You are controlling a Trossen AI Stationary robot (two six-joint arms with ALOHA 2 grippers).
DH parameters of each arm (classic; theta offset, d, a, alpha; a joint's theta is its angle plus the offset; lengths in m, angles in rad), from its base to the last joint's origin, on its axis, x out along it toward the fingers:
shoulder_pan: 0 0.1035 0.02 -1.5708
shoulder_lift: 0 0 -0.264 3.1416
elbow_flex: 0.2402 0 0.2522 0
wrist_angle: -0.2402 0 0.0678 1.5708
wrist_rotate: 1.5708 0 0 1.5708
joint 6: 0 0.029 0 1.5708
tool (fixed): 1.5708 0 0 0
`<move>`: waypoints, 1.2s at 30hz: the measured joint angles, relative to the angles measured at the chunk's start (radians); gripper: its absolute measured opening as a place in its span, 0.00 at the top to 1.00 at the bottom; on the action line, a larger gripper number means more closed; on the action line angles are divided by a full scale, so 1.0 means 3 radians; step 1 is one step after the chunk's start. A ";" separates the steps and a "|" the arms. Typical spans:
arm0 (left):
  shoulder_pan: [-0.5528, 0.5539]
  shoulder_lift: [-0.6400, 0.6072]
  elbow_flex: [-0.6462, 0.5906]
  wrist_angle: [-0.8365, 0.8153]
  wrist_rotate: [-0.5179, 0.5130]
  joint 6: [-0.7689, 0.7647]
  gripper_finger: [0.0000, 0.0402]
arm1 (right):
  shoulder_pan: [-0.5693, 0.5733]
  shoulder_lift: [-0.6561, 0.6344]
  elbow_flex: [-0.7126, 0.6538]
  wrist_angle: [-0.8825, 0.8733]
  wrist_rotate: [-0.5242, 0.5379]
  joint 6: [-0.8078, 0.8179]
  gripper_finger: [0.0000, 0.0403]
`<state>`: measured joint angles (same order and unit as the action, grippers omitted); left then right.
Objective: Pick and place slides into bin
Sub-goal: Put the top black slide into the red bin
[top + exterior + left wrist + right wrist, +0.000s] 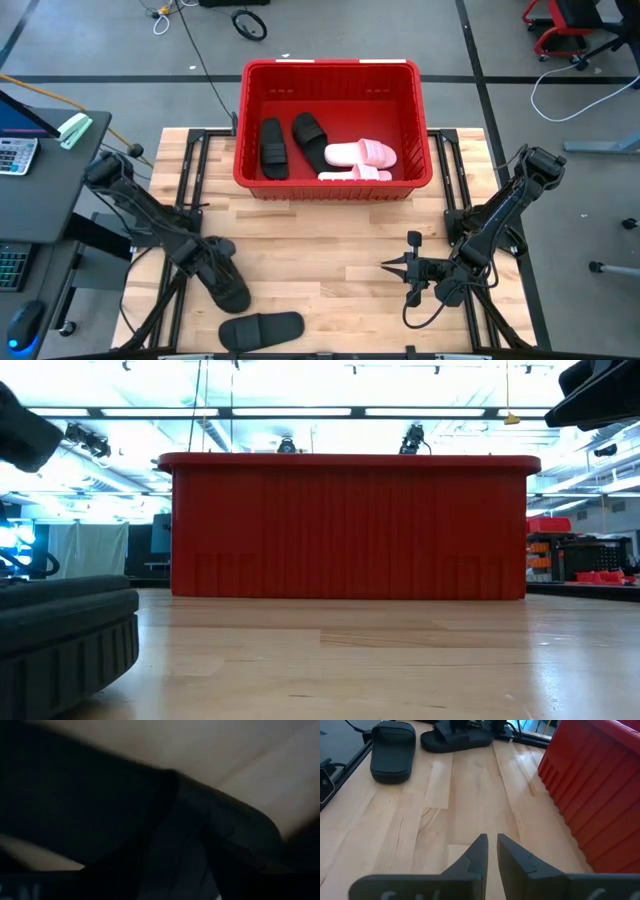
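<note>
The red bin [330, 182] stands at the table's far middle. Two black slides [274, 148] and two pink slides [360, 155] lie in it. A black slide [230, 287] lies on the table at the near left, and my left gripper [205, 260] is down on its far end. The left wrist view shows dark slide [200, 835] close up and some table wood. Another black slide [260, 328] lies flat at the near edge. My right gripper [388, 265] is shut and empty, well above the table at the near right, pointing toward the table's left.
Bare wood lies between the two grippers and in front of the bin's near wall [590, 785]. Dark frame rails [190, 170] run along both sides of the table. A desk with a calculator [15, 155] stands to the left.
</note>
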<state>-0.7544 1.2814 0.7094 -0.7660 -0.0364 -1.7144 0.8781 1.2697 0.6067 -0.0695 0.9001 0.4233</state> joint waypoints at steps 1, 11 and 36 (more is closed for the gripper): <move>0.0014 -0.0009 0.0006 0.0129 -0.0007 0.0001 0.49 | 0.0000 0.0000 0.0000 0.0001 0.0001 0.0000 0.88; 0.0263 -0.0024 0.0150 0.0999 -0.0336 0.0611 0.57 | -0.0001 -0.0001 0.0000 0.0002 0.0001 0.0000 0.88; 0.0576 0.0226 0.0117 0.1155 0.0487 0.1070 0.55 | 0.0001 0.0000 0.0000 0.0086 0.0000 0.0009 0.88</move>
<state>-0.5816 1.3492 0.7444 -0.4196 0.1097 -1.3933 0.8783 1.2697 0.6067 -0.0437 0.9001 0.4259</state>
